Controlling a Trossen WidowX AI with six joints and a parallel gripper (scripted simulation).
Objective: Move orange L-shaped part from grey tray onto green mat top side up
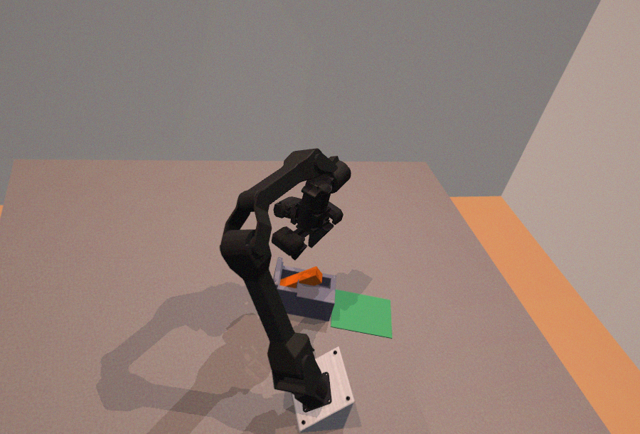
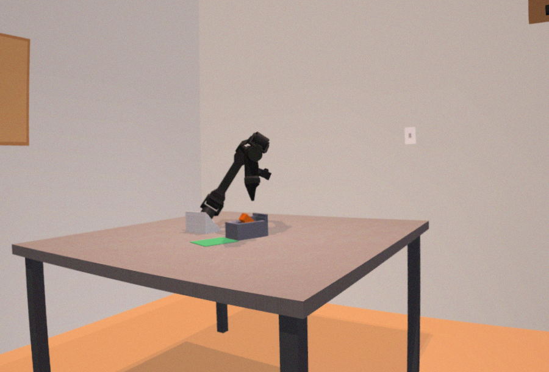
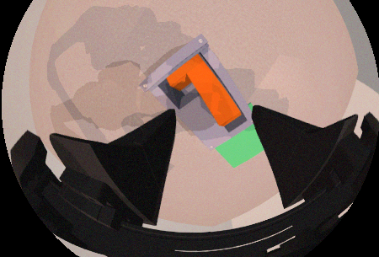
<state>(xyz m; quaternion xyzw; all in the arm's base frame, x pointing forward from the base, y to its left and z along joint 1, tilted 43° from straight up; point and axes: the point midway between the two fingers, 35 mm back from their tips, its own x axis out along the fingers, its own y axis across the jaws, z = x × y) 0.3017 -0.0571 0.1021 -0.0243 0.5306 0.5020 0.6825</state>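
The orange L-shaped part point(image 1: 302, 276) point(image 2: 246, 218) point(image 3: 207, 88) lies tilted in the pocket of the grey tray point(image 1: 308, 303) point(image 2: 244, 230) point(image 3: 238, 95). Its long end sticks up above the tray wall on the side toward the green mat point(image 1: 363, 316) point(image 2: 213, 241) point(image 3: 241, 147), which lies flat beside the tray. My gripper point(image 1: 301, 240) point(image 2: 251, 197) point(image 3: 215, 113) is open and empty. It hangs well above the tray, fingers pointing down, and touches nothing.
The arm's grey base block point(image 1: 326, 396) point(image 2: 197, 222) stands on the table near the tray and mat. The table edge point(image 2: 320, 294) is far from the work area.
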